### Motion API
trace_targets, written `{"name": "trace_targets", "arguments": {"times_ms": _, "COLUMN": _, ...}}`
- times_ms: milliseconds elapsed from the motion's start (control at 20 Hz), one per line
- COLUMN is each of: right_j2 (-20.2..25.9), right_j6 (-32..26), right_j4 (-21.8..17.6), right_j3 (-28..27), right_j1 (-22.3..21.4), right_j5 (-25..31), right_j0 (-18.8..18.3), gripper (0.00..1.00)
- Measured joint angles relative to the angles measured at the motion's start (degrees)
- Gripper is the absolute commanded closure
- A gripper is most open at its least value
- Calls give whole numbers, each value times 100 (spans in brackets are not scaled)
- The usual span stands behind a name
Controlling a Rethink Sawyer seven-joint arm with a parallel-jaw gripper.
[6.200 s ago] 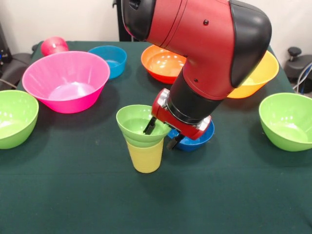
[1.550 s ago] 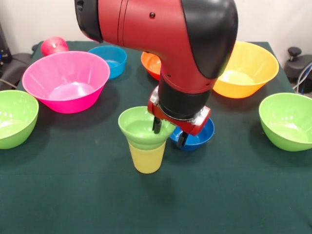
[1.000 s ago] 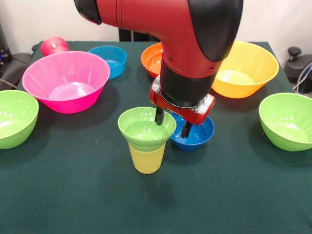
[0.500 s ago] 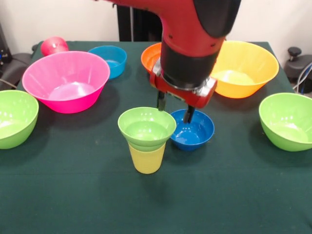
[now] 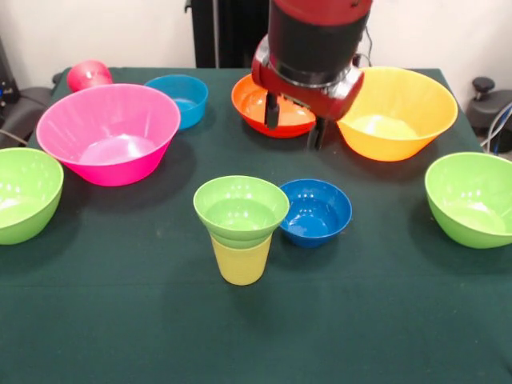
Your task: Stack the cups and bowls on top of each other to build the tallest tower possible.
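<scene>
The gripper (image 5: 294,131) hangs well above the table with its two dark fingers (image 5: 272,114) spread apart and nothing between them, in front of the orange-red bowl (image 5: 258,105) and beside the big yellow-orange bowl (image 5: 400,112). Below it, near the middle of the dark green tablecloth (image 5: 256,328), the tower (image 5: 240,230) stands upright: a pale yellow cup (image 5: 239,261) with a small lime green bowl (image 5: 240,210) seated in its mouth. A dark blue bowl (image 5: 315,212) sits on the cloth just beside the tower on its right, rim close to the green bowl's rim; whether they touch is hard to tell. The large pink bowl (image 5: 109,133) stands at the left, with a light blue bowl (image 5: 181,98) behind it and the red cup (image 5: 88,74) lying on its side at the far left corner. Two larger lime green bowls sit at the table's edges, one at the left (image 5: 24,194) and one at the right (image 5: 472,198).
</scene>
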Motion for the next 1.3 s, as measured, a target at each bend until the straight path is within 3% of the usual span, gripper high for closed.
{"name": "trace_targets", "arguments": {"times_ms": 300, "right_j2": 19, "right_j6": 0, "right_j4": 1, "right_j3": 272, "right_j1": -206, "right_j5": -2, "right_j0": -3, "gripper": 0}}
{"name": "trace_targets", "arguments": {"times_ms": 500, "right_j2": 21, "right_j6": 0, "right_j4": 2, "right_j3": 755, "right_j1": -415, "right_j5": -146, "right_j0": -12, "gripper": 0}}
{"name": "trace_targets", "arguments": {"times_ms": 800, "right_j2": 21, "right_j6": 0, "right_j4": 4, "right_j3": 1779, "right_j1": -749, "right_j5": -983, "right_j0": -140, "gripper": 0}}
{"name": "trace_targets", "arguments": {"times_ms": 1100, "right_j2": 18, "right_j6": 0, "right_j4": 6, "right_j3": 2856, "right_j1": -1020, "right_j5": -1843, "right_j0": -601, "gripper": 0}}
{"name": "trace_targets", "arguments": {"times_ms": 1300, "right_j2": 19, "right_j6": 0, "right_j4": -1, "right_j3": 3297, "right_j1": -1105, "right_j5": -2109, "right_j0": -872, "gripper": 0}}
